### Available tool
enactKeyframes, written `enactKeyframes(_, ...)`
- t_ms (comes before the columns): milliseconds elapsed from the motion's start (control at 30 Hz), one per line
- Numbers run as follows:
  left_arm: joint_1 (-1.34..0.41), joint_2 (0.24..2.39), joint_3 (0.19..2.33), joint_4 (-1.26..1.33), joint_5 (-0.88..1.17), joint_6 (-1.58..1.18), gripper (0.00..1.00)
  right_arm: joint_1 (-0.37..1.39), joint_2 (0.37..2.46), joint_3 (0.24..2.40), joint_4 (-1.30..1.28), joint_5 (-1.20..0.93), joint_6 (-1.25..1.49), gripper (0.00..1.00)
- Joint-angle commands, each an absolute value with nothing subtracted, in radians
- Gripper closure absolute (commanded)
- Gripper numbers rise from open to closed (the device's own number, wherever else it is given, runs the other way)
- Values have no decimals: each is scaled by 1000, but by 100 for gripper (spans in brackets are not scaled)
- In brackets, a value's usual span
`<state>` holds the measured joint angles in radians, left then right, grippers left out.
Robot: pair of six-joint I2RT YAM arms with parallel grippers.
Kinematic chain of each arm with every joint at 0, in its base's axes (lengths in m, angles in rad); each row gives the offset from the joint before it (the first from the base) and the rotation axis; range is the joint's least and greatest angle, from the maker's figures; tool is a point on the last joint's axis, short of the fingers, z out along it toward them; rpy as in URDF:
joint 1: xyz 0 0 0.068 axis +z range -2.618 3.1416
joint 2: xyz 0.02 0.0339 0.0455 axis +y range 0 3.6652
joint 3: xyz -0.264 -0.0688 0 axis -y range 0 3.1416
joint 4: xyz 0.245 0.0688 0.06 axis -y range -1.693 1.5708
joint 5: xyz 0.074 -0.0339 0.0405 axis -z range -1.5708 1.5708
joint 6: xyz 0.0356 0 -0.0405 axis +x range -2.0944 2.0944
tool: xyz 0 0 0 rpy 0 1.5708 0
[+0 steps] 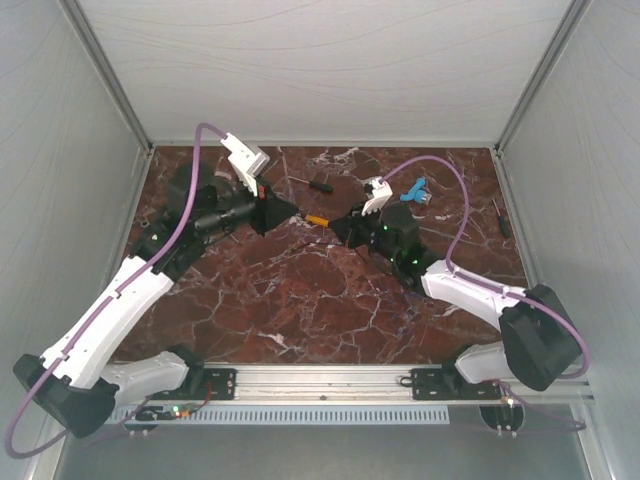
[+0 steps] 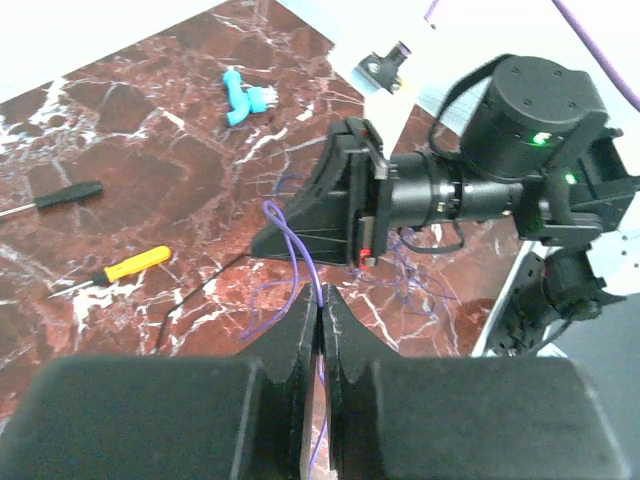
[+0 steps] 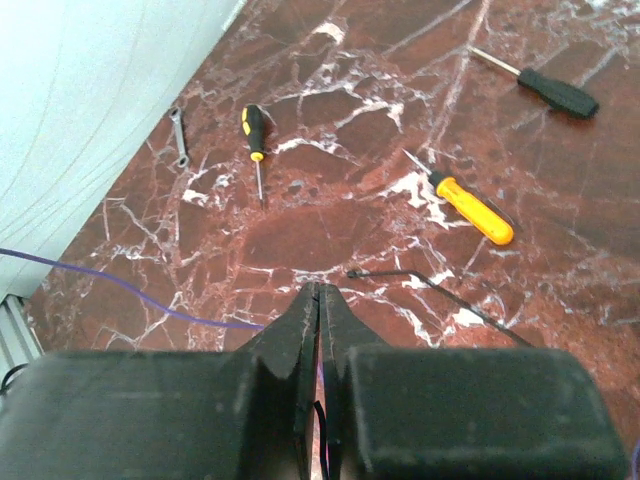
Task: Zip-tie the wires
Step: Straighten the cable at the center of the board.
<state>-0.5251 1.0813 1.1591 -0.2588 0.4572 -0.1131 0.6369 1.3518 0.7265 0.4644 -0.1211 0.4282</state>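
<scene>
Left end effector [image 2: 318,302] was clamped on one strand of the wires [image 2: 285,228], low centre of the left wrist view. The other loops lay loose on the table [image 2: 120,130] at mid-frame. Right end effector [image 3: 318,298] had its fingers pressed together; a strand of the wires sat between them. Orange screwdriver [image 2: 140,262] lay at left, apart from the wires.

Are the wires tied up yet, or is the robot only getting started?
Not tied yet. Done: both arms' jaws are shut on purple strands of the wires. In hand: the loose loops lie on the table near the two arms. Left: a thin black strip, probably the zip tie, lies untouched on the marble, so wrapping and tightening it remain.
</scene>
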Motion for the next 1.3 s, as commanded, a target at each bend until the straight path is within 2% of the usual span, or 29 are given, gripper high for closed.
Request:
enactKeyframes(0,-465,1070,1154,-167,433,-153,100,643,1312,752,389,-42,452,100)
enactKeyframes(200,-396,1095,1137,-147,419,-180,100,640,1232,744,217,68,483,100)
enactKeyframes(400,-387,1118,1131,-150,396,-179,100,637,1154,780,-27,80,520,100)
enactKeyframes(633,-390,1257,1152,-39,587,-337,100,637,983,734,-330,252,735,100)
enactKeyframes(733,-411,1346,1192,-20,604,-395,100,637,904,718,-484,344,841,100)
enactKeyframes(933,-523,1576,1369,-48,557,-394,100,621,799,720,-709,468,994,100)
enactKeyframes(1267,-627,1963,1732,-84,578,-437,100,566,765,799,-998,636,1200,100)
